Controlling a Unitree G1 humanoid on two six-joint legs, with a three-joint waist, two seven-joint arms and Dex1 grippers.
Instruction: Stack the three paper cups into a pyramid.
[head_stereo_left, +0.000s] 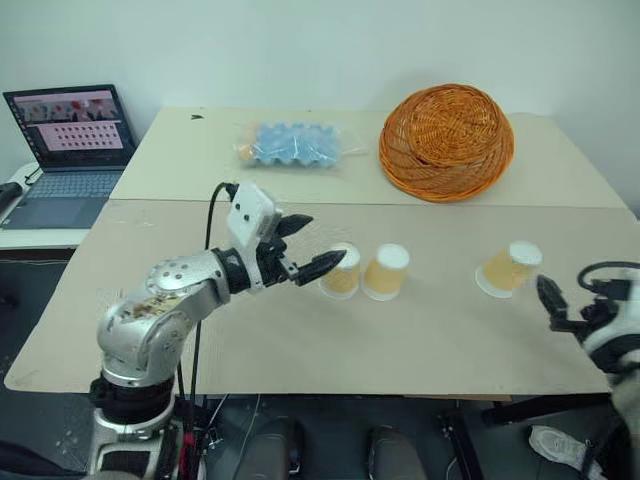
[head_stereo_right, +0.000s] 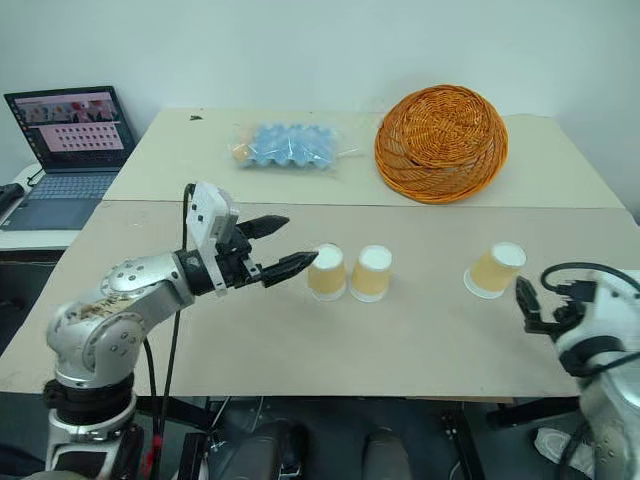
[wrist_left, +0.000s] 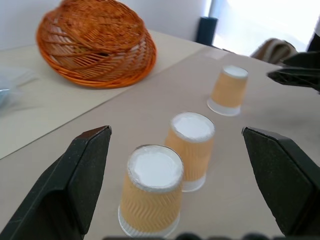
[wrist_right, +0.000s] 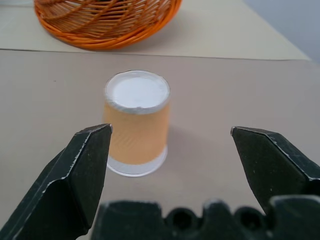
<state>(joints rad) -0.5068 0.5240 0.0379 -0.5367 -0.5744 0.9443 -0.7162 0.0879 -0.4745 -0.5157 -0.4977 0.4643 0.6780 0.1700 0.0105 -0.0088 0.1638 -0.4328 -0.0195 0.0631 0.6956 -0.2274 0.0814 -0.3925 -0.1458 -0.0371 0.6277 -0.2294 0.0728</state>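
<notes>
Soft, even indoor light fills the room, bright without harsh contrast. Shadows on the table (head_stereo_left: 300, 340) are faint and short. In the left wrist view, a blown-out white glare fills the upper right corner, and the wicker basket (wrist_left: 97, 42) at upper left looks slightly soft. In both wrist views the near black fingers (wrist_right: 75, 180) at the lower edges are large and a little blurred.
</notes>
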